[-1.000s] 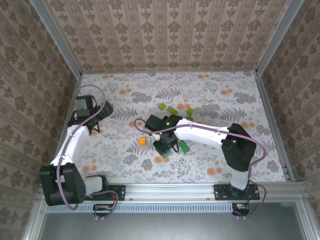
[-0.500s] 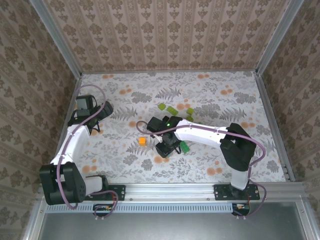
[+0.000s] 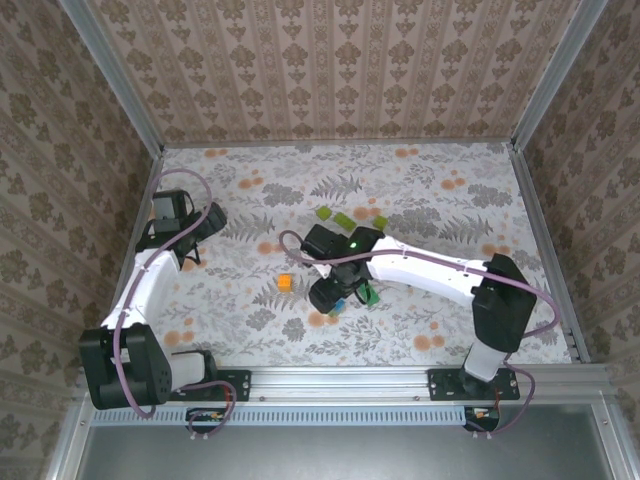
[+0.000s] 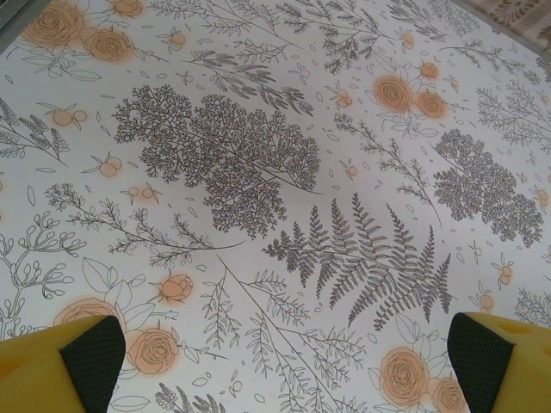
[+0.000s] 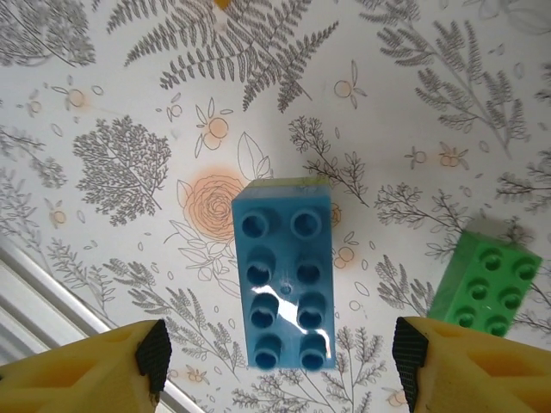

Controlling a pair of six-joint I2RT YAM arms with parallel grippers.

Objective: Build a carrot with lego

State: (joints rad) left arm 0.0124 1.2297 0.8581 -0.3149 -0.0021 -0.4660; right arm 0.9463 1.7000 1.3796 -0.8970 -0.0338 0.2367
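Right tool: released, fingers spread either side of the blue brick, no contact; the brick sits studs-up on a lime-green brick; green brick just beside it; orange brick near; lime-green bricks further back; left tool: released, over bare worktop.

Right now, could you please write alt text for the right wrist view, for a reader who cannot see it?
A blue brick, studs up, sits on a lime-green brick on the floral table, centred in the open right gripper and touching neither side of it. A green brick lies apart to its right.
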